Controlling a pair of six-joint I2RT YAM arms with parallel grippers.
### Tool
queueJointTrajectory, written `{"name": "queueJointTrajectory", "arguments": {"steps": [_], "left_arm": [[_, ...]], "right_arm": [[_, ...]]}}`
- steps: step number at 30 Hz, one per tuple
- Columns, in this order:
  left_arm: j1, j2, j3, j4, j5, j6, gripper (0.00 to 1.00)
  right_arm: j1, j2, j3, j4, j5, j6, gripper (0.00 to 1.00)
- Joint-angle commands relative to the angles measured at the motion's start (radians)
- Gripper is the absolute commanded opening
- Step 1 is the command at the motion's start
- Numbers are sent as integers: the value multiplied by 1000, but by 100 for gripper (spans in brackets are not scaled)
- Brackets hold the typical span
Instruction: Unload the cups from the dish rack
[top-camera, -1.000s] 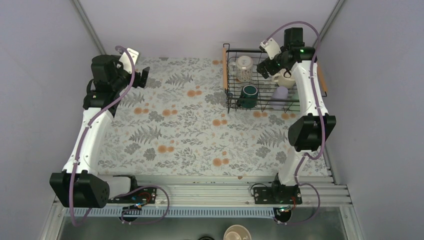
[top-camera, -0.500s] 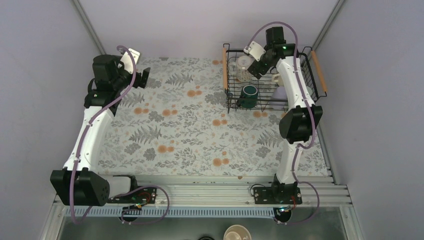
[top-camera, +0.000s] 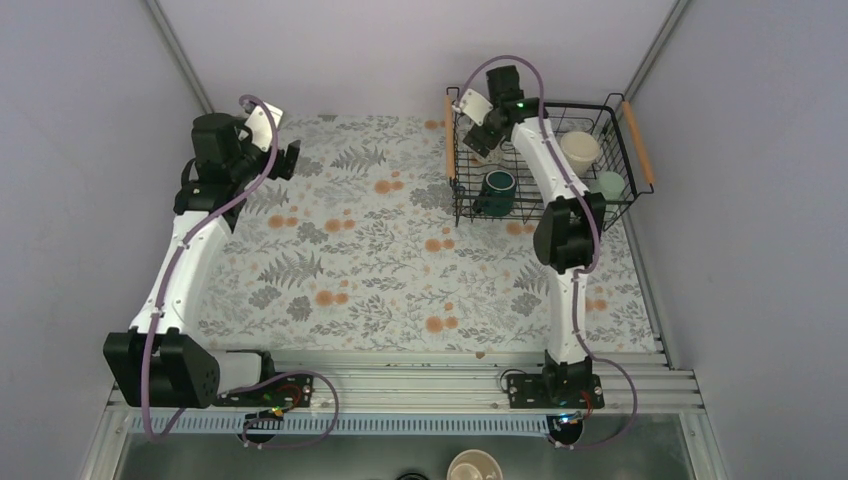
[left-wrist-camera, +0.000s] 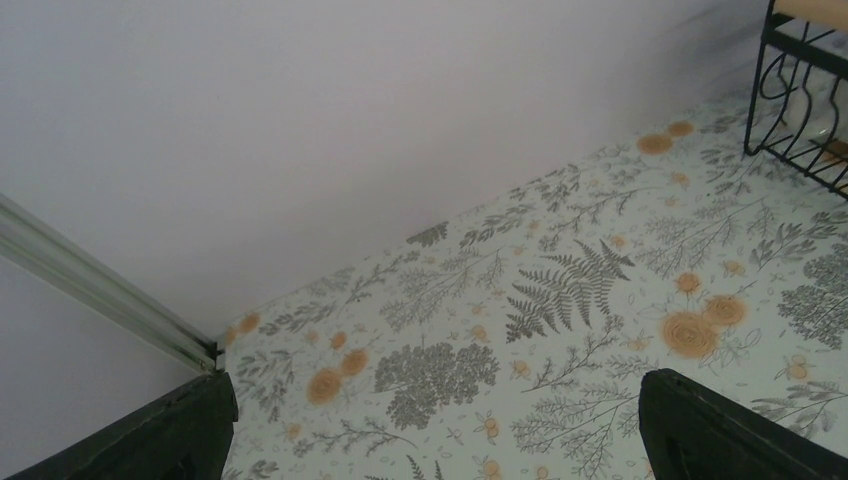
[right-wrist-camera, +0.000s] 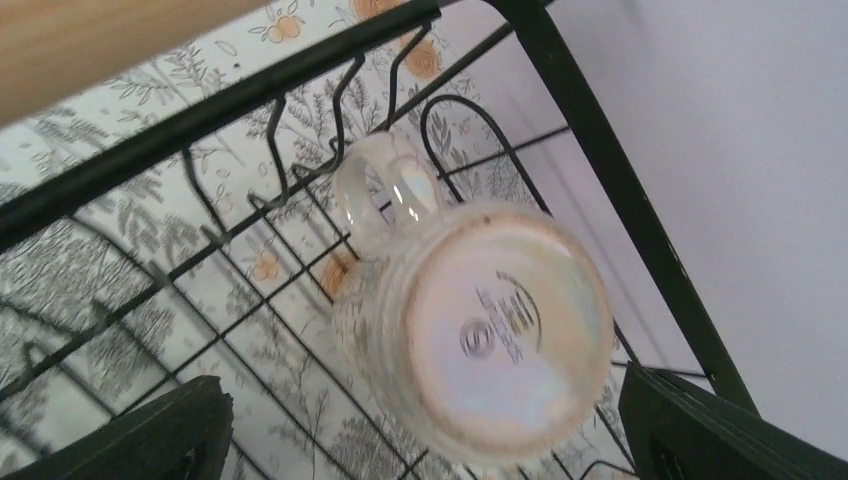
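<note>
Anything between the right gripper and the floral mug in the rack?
Nothing visible. The right gripper is open, facing the base of the floral mug; the dish rack wires run beside and behind it, not between.

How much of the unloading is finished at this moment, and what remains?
Nothing looks unloaded yet: dark green mug, cream mug and mint green cup sit in the dish rack. In hand: the right gripper, open, frames the upturned floral mug there without gripping it. The left gripper hangs open and empty. Every visible cup is left to move.
</note>
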Motion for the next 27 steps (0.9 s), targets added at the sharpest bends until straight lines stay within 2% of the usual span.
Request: {"name": "queueJointTrajectory", "arguments": {"steps": [1,4,6,7,27], "left_arm": [[1,22,-25,41,-30,12,100],[1,23,-42,56,-36,12,100],[1,23,-53,64,-37,13,100],[2,23,-56,65,-39,14,100],[2,11,-73,45,-18,8,100]], "right_arm": [[16,54,37,146,106,46,100],[16,99,82,203,147,84,99],[15,124,118,213,159,107,84],[17,132,128,208,154,114,80],[-51,115,68,109,117,172,74]]}}
